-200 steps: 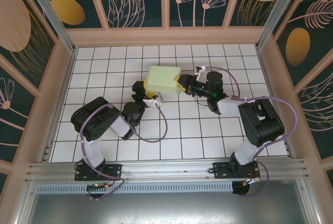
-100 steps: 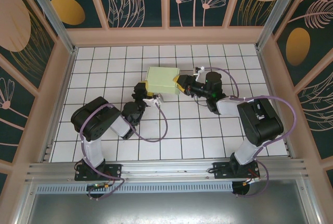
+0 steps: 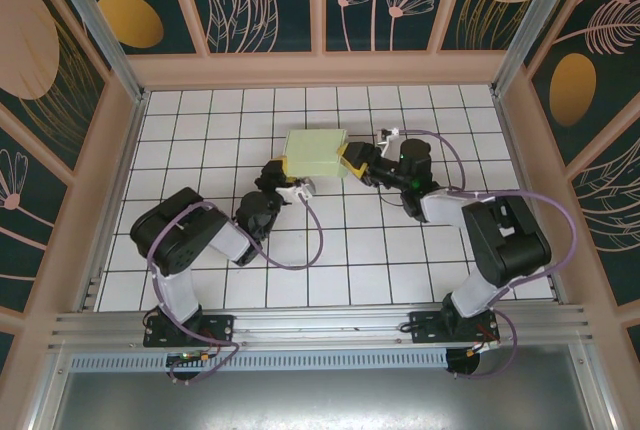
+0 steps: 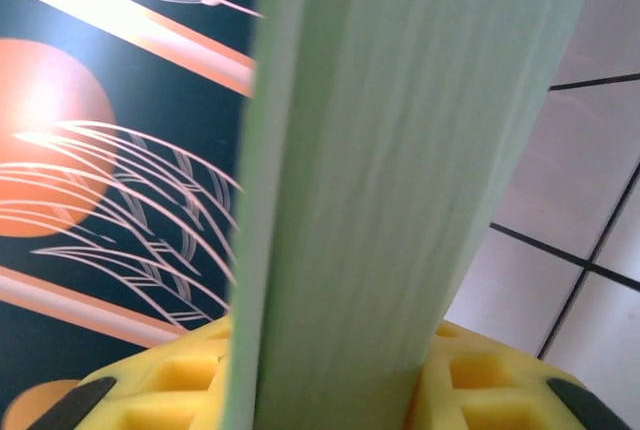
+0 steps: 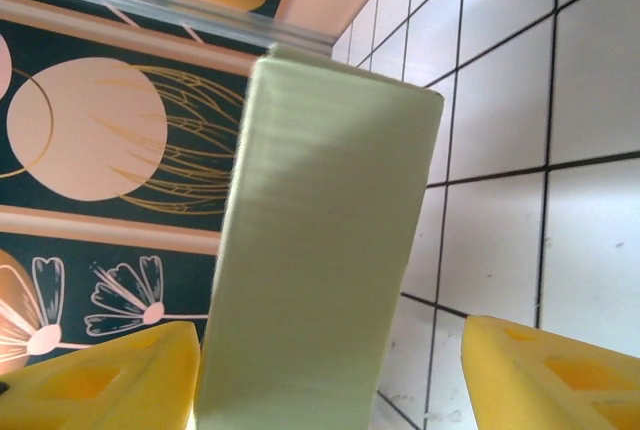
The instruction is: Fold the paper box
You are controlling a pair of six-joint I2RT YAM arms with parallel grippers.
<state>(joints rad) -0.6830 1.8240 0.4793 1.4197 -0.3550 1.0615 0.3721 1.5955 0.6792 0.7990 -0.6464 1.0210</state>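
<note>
Since the earlier frame the left pincer (image 3: 286, 180) has closed in on the near-left corner of the paper box (image 3: 316, 153), and the right pincer (image 3: 352, 162) has spread at the box's right side.

From above, the box is held up as a small flat square above the tiled worktop (image 3: 200, 120), with a pincer at each of those two places.

In the left wrist view, the box (image 4: 400, 200) stands edge-on between the yellow pads (image 4: 150, 395), which look pressed onto it in a pinch.

In the right wrist view, the jaws stand wide. One pad (image 5: 100, 380) sits just beside the box (image 5: 320, 250) and the other is well apart from it.

The thin card is probably light, smooth and easily dented, so it is best held gently on the creased edges.
</note>
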